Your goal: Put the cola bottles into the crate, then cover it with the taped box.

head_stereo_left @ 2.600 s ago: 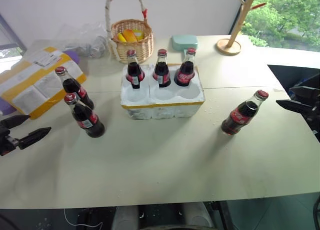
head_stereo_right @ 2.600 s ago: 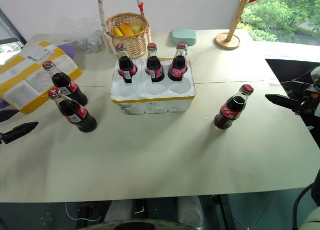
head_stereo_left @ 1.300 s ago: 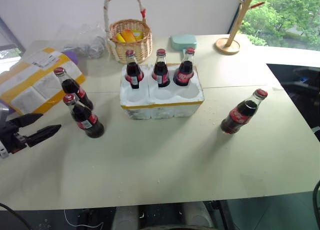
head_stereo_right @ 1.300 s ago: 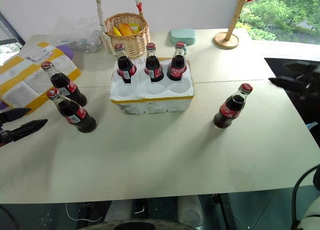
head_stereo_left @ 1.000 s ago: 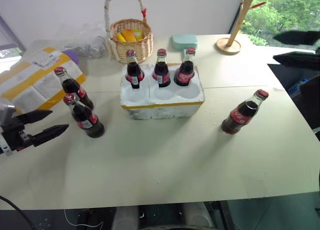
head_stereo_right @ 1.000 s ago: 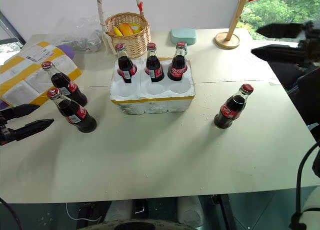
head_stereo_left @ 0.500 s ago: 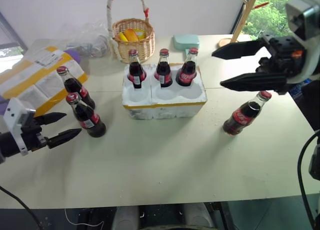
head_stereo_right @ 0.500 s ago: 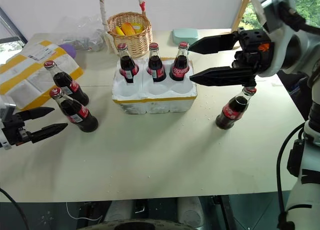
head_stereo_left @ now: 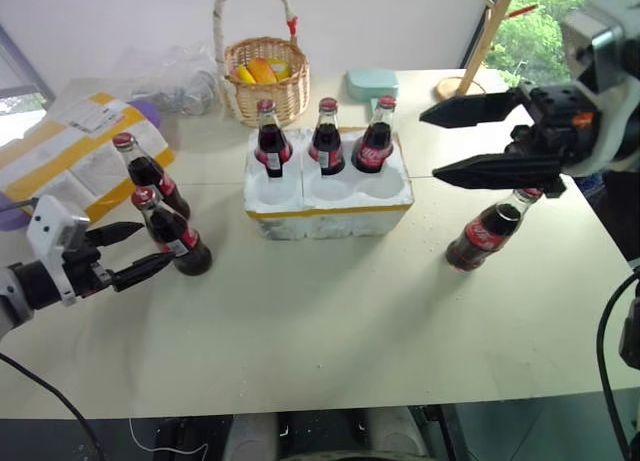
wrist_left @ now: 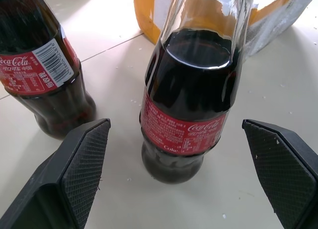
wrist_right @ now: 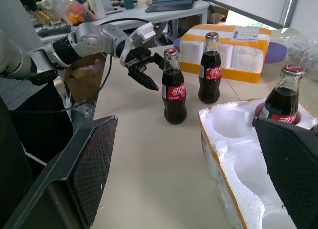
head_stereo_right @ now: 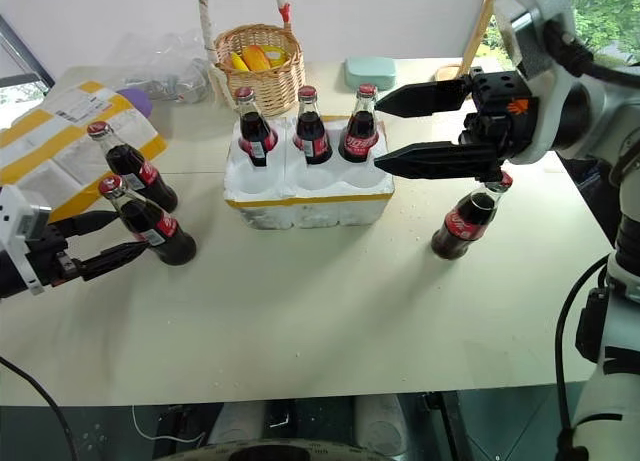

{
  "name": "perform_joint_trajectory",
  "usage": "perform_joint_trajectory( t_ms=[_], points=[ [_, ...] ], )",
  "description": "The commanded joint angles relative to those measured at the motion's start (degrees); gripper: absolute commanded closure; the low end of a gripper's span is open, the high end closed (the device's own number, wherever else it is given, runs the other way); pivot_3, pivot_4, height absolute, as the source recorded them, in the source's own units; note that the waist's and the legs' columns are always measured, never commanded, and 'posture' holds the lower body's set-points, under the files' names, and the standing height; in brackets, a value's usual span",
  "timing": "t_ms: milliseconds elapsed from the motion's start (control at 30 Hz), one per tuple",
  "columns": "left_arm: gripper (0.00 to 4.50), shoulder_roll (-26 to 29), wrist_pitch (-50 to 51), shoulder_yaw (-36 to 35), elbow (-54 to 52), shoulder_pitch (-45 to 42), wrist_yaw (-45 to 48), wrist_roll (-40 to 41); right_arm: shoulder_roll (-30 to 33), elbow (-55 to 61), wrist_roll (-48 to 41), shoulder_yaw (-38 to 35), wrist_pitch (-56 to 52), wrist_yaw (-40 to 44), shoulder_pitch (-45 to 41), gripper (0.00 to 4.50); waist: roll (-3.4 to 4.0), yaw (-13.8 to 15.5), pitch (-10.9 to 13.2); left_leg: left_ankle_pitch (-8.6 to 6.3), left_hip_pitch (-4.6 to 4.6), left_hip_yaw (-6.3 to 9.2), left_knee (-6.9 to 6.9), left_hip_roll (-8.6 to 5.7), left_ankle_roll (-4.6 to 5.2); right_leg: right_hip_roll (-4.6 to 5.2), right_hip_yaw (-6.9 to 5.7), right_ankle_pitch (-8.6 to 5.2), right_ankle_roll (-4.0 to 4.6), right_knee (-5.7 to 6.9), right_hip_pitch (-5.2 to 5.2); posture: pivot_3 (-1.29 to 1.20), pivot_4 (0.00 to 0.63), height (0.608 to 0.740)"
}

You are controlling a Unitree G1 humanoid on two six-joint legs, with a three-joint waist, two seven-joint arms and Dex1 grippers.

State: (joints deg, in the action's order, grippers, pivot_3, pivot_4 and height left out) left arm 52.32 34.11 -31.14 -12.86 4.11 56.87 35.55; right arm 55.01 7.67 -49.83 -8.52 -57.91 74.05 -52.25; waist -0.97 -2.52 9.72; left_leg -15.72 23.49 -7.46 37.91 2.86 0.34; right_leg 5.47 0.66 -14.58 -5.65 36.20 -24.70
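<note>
left eye view: left gripper (head_stereo_left: 132,253), fingers apart, is flanking the nearest of the cola bottles (head_stereo_left: 172,233); right gripper (head_stereo_left: 463,141), spread wide, is hovering beside the crate (head_stereo_left: 328,193).

Three cola bottles (head_stereo_left: 324,137) upright in crate (head_stereo_left: 328,196) back wells; two (head_stereo_left: 160,214) stand left beside taped box (head_stereo_left: 70,156); one (head_stereo_left: 487,230) right.

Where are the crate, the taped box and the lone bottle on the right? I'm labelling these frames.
crate (head_stereo_left: 330,213), left eye view, its front wall.
taped box (head_stereo_left: 70,151), left eye view, its top face.
lone bottle (head_stereo_left: 482,234), left eye view, its labelled body.
</note>
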Motion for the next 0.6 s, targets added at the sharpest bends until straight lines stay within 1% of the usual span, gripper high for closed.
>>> perform_joint_trajectory(
  t_ms=[33,200,400,600],
  points=[
    [0.05,1.34,-0.35,-3.08,-0.45,-0.28,0.22,0.69,1.22,0.14,-0.27,-2.11,2.09,0.19,-0.53,0.0,0.0,0.0,0.0,0.0,0.0,0.0,0.0,0.0,0.0,-0.01,0.0,0.0,0.0,0.0,0.0,0.0,0.15,0.74],
    [0.05,-0.11,-1.98,0.98,-1.16,-0.51,-0.4,-1.42,1.1,-0.21,-0.68,-1.96,2.58,-0.1,-0.7,0.0,0.0,0.02,0.0,0.0,0.0,-0.01,0.01,-0.01,0.01,-0.06,0.0,0.0,-0.01,0.0,0.01,0.0,0.15,0.74],
    [0.05,-2.49,-4.48,5.89,1.11,-2.75,-2.44,-4.13,1.36,0.24,-1.07,-2.16,2.56,0.04,-0.07,0.0,-0.01,0.11,0.0,-0.01,0.0,-0.01,0.05,-0.01,0.03,-0.08,0.0,0.01,-0.02,0.0,0.04,0.0,0.15,0.74],
    [0.05,-5.76,-6.74,9.85,5.8,-7.84,-5.35,-6.55,1.63,1.61,-2.11,-3.08,2.08,-0.44,1.36,0.0,-0.02,0.25,-0.01,-0.01,0.0,0.0,0.09,-0.01,0.04,-0.12,-0.02,0.09,-0.16,0.01,0.07,0.0,0.15,0.74]
  ],
)
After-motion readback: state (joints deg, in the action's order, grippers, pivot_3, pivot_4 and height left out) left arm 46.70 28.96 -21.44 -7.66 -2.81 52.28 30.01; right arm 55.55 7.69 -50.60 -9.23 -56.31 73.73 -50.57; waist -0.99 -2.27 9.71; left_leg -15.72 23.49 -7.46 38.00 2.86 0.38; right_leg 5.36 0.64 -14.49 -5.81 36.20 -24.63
